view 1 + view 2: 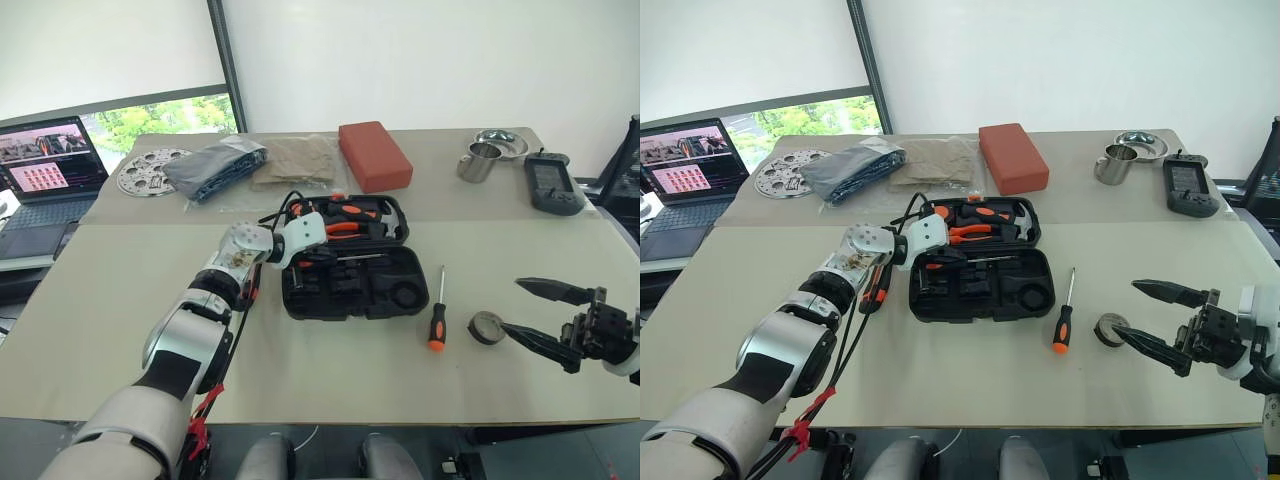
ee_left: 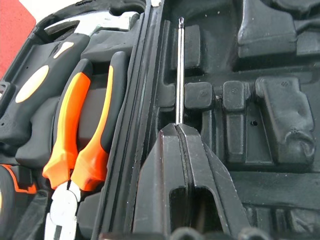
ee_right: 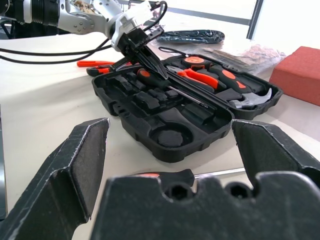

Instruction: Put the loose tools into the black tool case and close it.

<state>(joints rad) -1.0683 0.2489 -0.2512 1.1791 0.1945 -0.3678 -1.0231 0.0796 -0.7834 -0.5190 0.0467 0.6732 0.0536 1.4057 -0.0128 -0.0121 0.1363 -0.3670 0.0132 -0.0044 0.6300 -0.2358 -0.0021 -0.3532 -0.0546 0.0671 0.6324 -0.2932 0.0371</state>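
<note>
The black tool case (image 1: 330, 300) lies open in the middle of the table, with pliers (image 2: 82, 150) and a hammer in its lid half. A screwdriver (image 2: 180, 75) with a black-and-orange handle lies in a slot of the near half. My left gripper (image 1: 302, 262) is shut, and its tips press down where that tool's shaft meets the handle. Right of the case, a second screwdriver (image 1: 438, 315) and a grey round roll (image 1: 487, 327) lie loose. My right gripper (image 1: 512, 305) hovers open just right of the roll. An orange-and-black tool (image 1: 872, 290) lies left of the case, partly behind my left arm.
Along the far edge are a red block (image 1: 374, 155), a steel mug (image 1: 479, 162), a steel bowl (image 1: 503, 141), a black-grey handheld device (image 1: 552, 184), a dark bag (image 1: 215, 167), a perforated metal disc (image 1: 145, 172) and a laptop (image 1: 45, 175).
</note>
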